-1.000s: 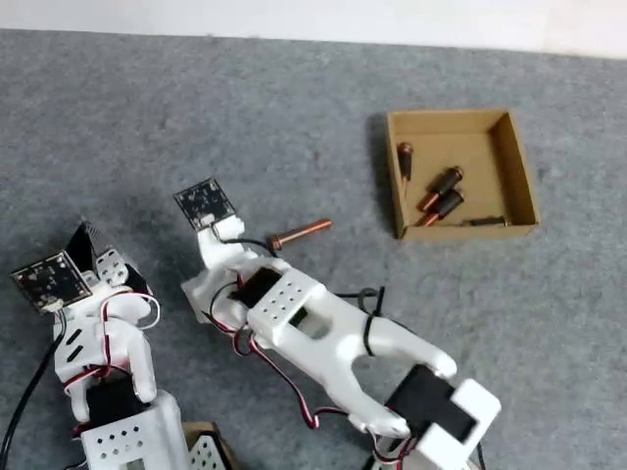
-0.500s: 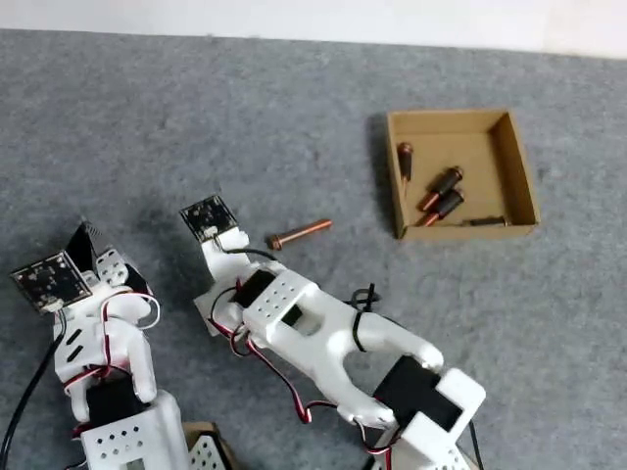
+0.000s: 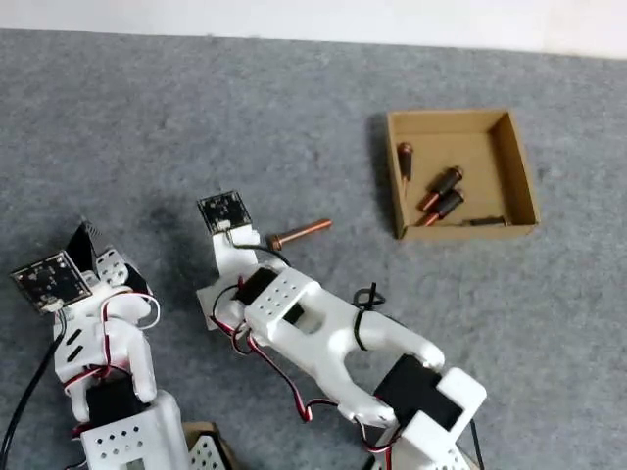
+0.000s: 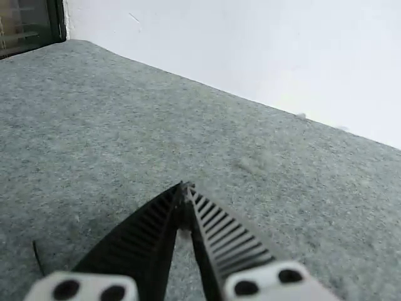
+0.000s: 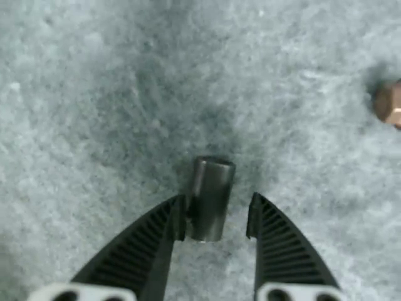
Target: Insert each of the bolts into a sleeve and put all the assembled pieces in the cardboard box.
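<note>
Fuzzy grey carpet (image 3: 147, 117); right claw (image 5: 216, 200) spread around a dark cylindrical sleeve (image 5: 211, 188); left claw (image 4: 186, 188) closed.

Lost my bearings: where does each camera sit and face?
High view: fixed overhead, looking down on left arm, right arm, bolt and cardboard box.
Left wrist view: on that arm's wrist, along shut left gripper toward a wall.
Right wrist view: down past open right gripper onto a sleeve.
High and right wrist views share the bolt.
</note>
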Robot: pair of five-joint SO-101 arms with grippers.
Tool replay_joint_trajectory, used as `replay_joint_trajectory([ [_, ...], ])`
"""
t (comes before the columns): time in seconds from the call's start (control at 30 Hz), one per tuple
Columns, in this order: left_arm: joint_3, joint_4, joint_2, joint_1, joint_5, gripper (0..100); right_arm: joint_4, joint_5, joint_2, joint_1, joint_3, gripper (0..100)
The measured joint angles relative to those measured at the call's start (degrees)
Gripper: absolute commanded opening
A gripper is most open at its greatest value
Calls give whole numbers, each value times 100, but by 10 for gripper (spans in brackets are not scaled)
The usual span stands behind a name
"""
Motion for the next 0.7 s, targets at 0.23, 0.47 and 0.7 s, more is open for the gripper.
replay_joint_trajectory([
  [0.23, 0, 0, 0, 0, 0, 8, 0, 0, 457, 0, -149, 145],
  [0.47, 0, 0, 0, 0, 0, 8, 800, 0, 1011, -18, -1002, 145],
  [0.7, 0, 0, 0, 0, 0, 8, 1204, 0, 1064, -18, -1284, 145],
])
